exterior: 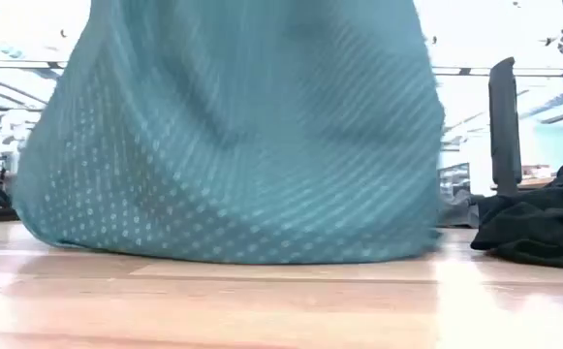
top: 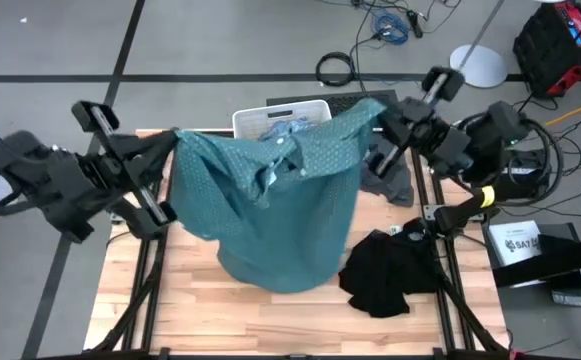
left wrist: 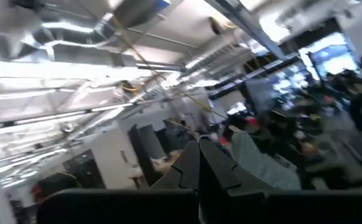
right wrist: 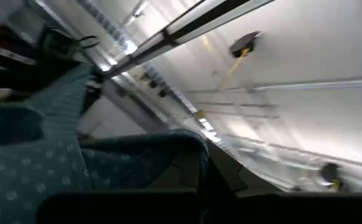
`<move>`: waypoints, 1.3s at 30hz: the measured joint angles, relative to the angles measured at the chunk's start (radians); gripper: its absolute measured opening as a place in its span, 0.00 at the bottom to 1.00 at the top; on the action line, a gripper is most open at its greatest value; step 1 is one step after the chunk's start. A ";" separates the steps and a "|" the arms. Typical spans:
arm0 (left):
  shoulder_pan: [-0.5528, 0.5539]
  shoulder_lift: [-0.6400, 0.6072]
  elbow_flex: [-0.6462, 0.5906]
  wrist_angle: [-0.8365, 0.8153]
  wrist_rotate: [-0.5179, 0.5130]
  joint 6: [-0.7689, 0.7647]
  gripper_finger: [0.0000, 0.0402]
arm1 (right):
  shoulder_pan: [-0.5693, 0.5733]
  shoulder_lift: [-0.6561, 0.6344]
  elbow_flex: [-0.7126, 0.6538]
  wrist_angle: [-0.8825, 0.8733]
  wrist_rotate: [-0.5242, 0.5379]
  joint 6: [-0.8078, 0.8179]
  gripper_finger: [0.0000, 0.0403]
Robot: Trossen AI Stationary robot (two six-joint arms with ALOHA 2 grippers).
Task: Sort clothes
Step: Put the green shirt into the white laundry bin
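We see a teal green garment (top: 270,200) with small pale dots, a black piece (top: 385,270), a dark grey one (top: 390,180), a white bin (top: 270,115), a pale wooden desk (top: 190,300).

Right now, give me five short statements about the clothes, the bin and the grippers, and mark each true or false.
1. Both grippers hold up the teal dotted shirt. True: left gripper, right gripper.
2. The black garment hangs from the right gripper. False: it lies on the table.
3. The white bin stands at the table's far edge. True.
4. The shirt's hem hangs well clear of the table. False: it reaches the tabletop.
5. A dark grey garment lies beside the bin. True.
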 joint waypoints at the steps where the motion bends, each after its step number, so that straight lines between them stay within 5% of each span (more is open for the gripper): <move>1: -0.012 -0.002 0.000 -0.055 -0.001 -0.041 0.00 | 0.014 -0.002 0.002 -0.042 -0.002 0.026 0.00; 10: -0.142 0.075 -0.015 -0.569 -0.085 -0.476 0.00 | 0.242 -0.042 0.001 -0.526 0.100 0.347 0.00; 19: -0.254 0.287 -0.049 -0.607 -0.100 -0.696 0.00 | 0.498 -0.001 0.002 -0.855 0.115 0.798 0.00; 24: -0.295 0.413 -0.052 -0.615 -0.121 -0.797 0.00 | 0.643 0.110 0.001 -0.922 0.253 0.940 0.00; 28: -0.310 0.466 -0.052 -0.671 -0.246 -0.914 0.00 | 0.711 0.191 0.000 -0.989 0.339 1.014 0.00; 34: -0.260 0.459 -0.052 -1.214 -0.251 -1.494 0.00 | 0.637 0.208 -0.027 -1.075 0.319 1.063 0.00; 39: -0.205 0.452 -0.071 -1.736 -0.273 -2.101 0.00 | 0.512 0.081 -0.325 -0.896 0.197 1.066 0.00</move>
